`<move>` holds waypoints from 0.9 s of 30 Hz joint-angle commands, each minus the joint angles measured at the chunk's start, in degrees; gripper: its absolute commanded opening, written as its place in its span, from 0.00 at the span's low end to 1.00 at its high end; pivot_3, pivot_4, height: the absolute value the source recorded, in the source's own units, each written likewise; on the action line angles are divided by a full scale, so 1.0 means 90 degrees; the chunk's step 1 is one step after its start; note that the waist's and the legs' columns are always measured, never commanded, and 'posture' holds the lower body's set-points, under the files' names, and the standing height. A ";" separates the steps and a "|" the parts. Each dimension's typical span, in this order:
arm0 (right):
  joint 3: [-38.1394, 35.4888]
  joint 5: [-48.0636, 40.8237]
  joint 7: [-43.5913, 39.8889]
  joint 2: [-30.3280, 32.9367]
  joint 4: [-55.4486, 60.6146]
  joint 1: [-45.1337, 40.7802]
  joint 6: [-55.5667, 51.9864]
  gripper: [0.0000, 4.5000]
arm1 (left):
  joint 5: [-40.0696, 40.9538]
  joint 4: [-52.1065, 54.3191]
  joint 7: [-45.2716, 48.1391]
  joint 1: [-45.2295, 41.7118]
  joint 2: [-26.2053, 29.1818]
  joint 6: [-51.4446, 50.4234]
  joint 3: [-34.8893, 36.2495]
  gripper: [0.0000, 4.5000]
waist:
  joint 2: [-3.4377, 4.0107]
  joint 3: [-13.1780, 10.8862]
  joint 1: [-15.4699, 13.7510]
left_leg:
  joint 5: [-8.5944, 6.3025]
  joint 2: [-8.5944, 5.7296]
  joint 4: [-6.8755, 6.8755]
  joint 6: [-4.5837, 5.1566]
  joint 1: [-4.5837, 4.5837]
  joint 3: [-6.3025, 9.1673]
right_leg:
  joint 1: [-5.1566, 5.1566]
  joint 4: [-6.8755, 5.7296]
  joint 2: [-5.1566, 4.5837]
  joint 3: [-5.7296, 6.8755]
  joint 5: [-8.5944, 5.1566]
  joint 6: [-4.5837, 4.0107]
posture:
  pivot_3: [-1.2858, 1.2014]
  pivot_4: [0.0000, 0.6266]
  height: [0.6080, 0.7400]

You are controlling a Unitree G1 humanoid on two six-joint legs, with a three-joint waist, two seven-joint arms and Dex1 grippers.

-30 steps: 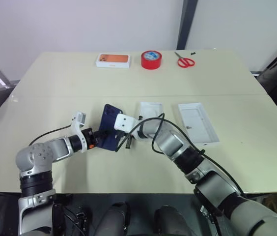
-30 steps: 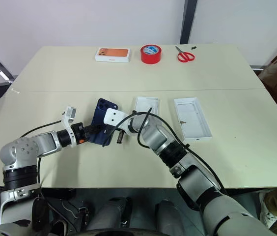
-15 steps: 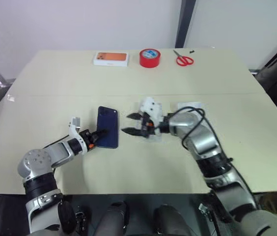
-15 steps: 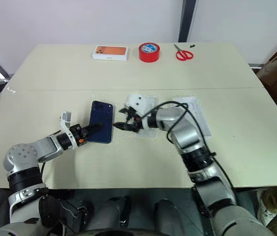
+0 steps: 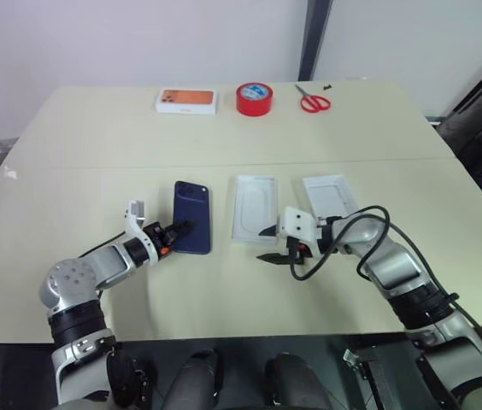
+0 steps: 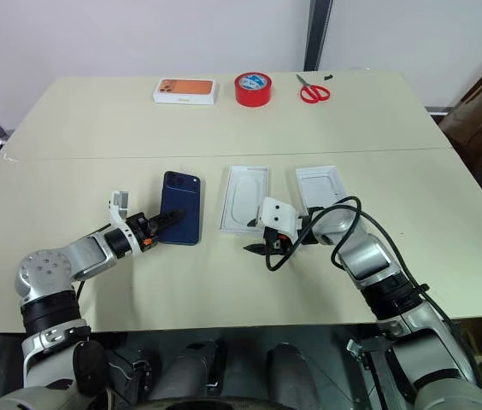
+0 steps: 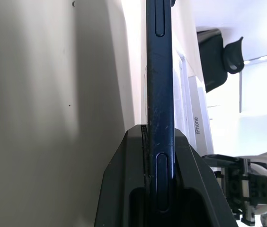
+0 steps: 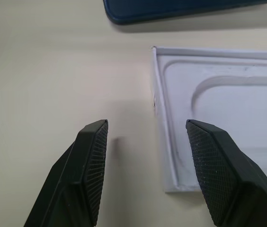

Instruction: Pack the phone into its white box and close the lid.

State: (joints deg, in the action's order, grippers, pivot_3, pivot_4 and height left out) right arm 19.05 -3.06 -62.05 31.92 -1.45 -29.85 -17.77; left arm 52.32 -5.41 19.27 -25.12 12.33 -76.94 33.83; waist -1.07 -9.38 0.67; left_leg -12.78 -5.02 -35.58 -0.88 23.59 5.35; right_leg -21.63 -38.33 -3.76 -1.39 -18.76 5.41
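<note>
- The phone (image 5: 192, 228) is pinched at its long left side by the left gripper (image 5: 175, 232), just above the table (image 5: 96, 145), toward the left edge.
- The right gripper (image 5: 268, 243) is open and empty, near the middle of the table.
- The white box (image 5: 254, 207) lies just beside the phone; the lid (image 5: 332, 196) is beyond it.
- It looks like the packing step; next the phone must be lifted across into the box.

Probably a lab or office test room — a plain pale table (image 5: 96, 145) stands against bare white walls (image 5: 138, 38) with a dark vertical strip (image 5: 313, 38). At the table's far edge lie desk supplies — a red tape roll (image 5: 254, 98), red-handled scissors (image 5: 313, 102) and a small white box with an orange picture (image 5: 187, 101).
</note>
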 commanded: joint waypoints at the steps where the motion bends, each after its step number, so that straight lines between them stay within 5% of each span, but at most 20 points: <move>1: -0.0051 0.0025 0.0097 -0.0101 -0.0068 -0.0131 0.0193 0.61 | 0.0303 0.0294 0.0015 -0.0121 0.0074 0.0095 0.0016 0.00 | -0.0003 -0.0002 -0.0001 | 0.0000 0.0000 0.0000 0.0000 0.0000 0.0000 | 0.0000 0.0000 0.0000 0.0000 0.0000 0.0000 | 0.52 0.24 0.95; 3: -0.0021 0.0053 0.0093 -0.0123 -0.0135 -0.0121 0.0224 0.61 | 0.0328 0.0303 -0.0008 -0.0114 0.0083 0.0101 0.0003 0.00 | -0.0004 -0.0003 -0.0001 | 0.0000 0.0000 0.0000 0.0000 0.0000 0.0000 | 0.0000 0.0001 0.0000 0.0000 0.0000 0.0000 | 0.52 0.24 0.95; 5: -0.0028 0.0041 0.0093 -0.0155 -0.0175 -0.0116 0.0216 0.50 | 0.0357 0.0318 -0.0046 -0.0107 0.0083 0.0103 -0.0009 0.00 | -0.0004 -0.0004 -0.0001 | 0.0000 0.0000 0.0000 0.0000 0.0000 0.0000 | 0.0001 0.0001 0.0000 0.0000 0.0000 0.0000 | 0.52 0.24 0.95; 10: -0.0052 0.0035 0.0143 -0.0187 -0.0182 -0.0134 0.0227 0.01 | 0.0427 0.0329 -0.0094 -0.0096 0.0072 0.0071 -0.0012 0.00 | -0.0004 -0.0004 0.0003 | 0.0001 0.0000 0.0000 -0.0002 0.0000 0.0000 | 0.0001 0.0001 0.0000 0.0000 0.0000 0.0000 | 0.52 0.24 0.95; 27: 0.0288 -0.0078 -0.0072 -0.0193 0.1004 0.0442 -0.0159 0.01 | 0.1861 0.0334 -0.1030 -0.0389 -0.0208 -0.0378 0.0463 0.00 | -0.0020 -0.0014 0.0008 | 0.0005 0.0000 -0.0006 -0.0009 0.0000 0.0000 | 0.0005 0.0003 0.0000 0.0001 0.0000 0.0001 | 0.52 0.24 0.95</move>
State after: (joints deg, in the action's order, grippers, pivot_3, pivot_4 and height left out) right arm 21.67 -3.16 -63.15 30.78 4.89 -25.77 -18.20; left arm 65.53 -5.30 10.78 -29.01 10.92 -79.62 37.47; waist -1.24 -9.51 0.74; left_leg -12.73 -5.02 -35.64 -0.96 23.59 5.36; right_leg -21.59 -38.31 -3.76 -1.38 -18.76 5.42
